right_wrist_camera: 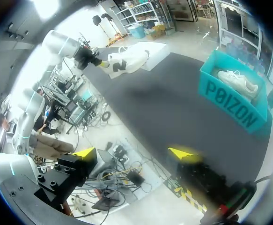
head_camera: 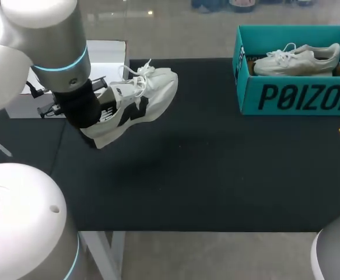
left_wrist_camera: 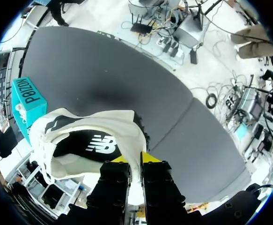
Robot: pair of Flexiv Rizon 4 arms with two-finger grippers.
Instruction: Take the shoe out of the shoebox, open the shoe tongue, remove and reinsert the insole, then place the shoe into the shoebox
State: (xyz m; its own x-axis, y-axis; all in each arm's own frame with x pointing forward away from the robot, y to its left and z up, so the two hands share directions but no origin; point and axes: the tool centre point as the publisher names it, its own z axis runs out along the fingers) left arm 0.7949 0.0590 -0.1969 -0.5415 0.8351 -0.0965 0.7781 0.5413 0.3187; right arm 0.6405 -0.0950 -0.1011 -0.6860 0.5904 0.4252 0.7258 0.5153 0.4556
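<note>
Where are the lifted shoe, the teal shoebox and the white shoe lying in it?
lifted shoe [head_camera: 139, 104]: head view, its side panel.
teal shoebox [head_camera: 301, 96]: head view, front wall.
white shoe [head_camera: 298, 60]: head view, its side.

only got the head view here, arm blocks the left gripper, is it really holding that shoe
observer: yes, in the left wrist view the left gripper is shut on the shoe, with the rim of its opening pinched between both fingers.
operator: insole in it
observer: a dark insole shows inside the opening.
operator: and the right gripper
observer: in its wrist view the right gripper is open, with nothing between its fingers.
</note>
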